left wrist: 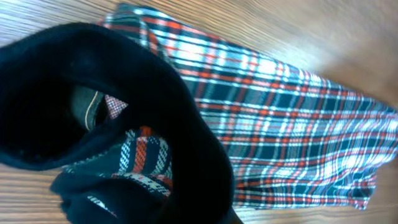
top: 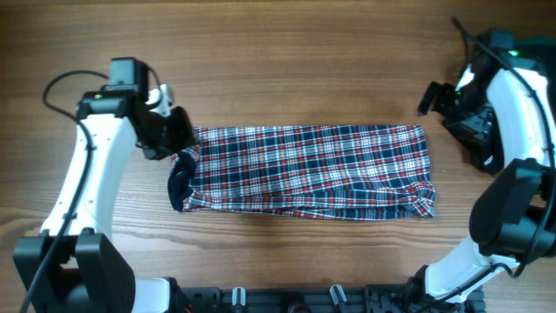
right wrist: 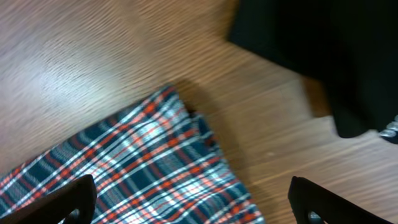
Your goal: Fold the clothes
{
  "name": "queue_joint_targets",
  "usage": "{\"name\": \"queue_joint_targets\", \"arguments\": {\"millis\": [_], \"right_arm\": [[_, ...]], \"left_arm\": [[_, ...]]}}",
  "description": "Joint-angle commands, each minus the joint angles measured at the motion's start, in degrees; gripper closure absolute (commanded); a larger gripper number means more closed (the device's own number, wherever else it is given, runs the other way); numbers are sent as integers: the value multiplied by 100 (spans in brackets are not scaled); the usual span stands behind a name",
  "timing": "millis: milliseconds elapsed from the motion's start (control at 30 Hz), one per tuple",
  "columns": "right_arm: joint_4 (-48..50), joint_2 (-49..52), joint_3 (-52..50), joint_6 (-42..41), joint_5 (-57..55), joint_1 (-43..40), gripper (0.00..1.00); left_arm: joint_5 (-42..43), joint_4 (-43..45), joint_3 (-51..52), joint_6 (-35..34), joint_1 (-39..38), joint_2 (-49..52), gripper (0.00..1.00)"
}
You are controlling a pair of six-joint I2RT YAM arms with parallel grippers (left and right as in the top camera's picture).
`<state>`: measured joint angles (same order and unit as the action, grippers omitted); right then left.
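No text can be read — only a blurred white mark (left wrist: 93, 200) on the dark cloth (left wrist: 186, 137).

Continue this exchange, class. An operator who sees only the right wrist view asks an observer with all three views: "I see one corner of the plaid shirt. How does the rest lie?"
Observer: The plaid shirt lies as one long folded strip across the table, from left to right.
Operator: Where is the left arm working?
Observer: At the strip's left end. The left jaws are shut there, apparently gripping the bunched edge.
Operator: What does its wrist camera show?
Observer: Dark cloth curled up close to the lens, over the plaid. I cannot tell whether it belongs to the shirt.
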<state>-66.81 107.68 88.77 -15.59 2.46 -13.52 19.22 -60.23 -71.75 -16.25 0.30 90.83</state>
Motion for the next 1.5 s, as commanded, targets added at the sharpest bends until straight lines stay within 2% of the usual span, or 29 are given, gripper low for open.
{"name": "queue_joint_targets", "arguments": {"millis": [0, 133, 333, 667, 1000, 1467], "right_arm": [[-35, -83, 177, -92, -118, -323, 0], [-7, -83, 177, -85, -118, -376, 0], [-7, -83, 177, -92, -116, -376, 0], [-11, -83, 177, -92, -114, -376, 0], [-37, -85, 177, -92, -96, -376, 0], [-59, -85, 177, -87, 15, -376, 0]], "left_arm": [[-210, 39, -105, -426, -743, -354, 96], [-337, 162, -105, -730, -1631, -437, 96], [-732, 455, -105, -1032, -2282, -435, 96], [-708, 1314, -103, -1436, -3027, -205, 96], [-514, 1602, -103, -1473, -3543, 544, 96], [-363, 2352, -103, -1729, -4148, 595, 96]]}}
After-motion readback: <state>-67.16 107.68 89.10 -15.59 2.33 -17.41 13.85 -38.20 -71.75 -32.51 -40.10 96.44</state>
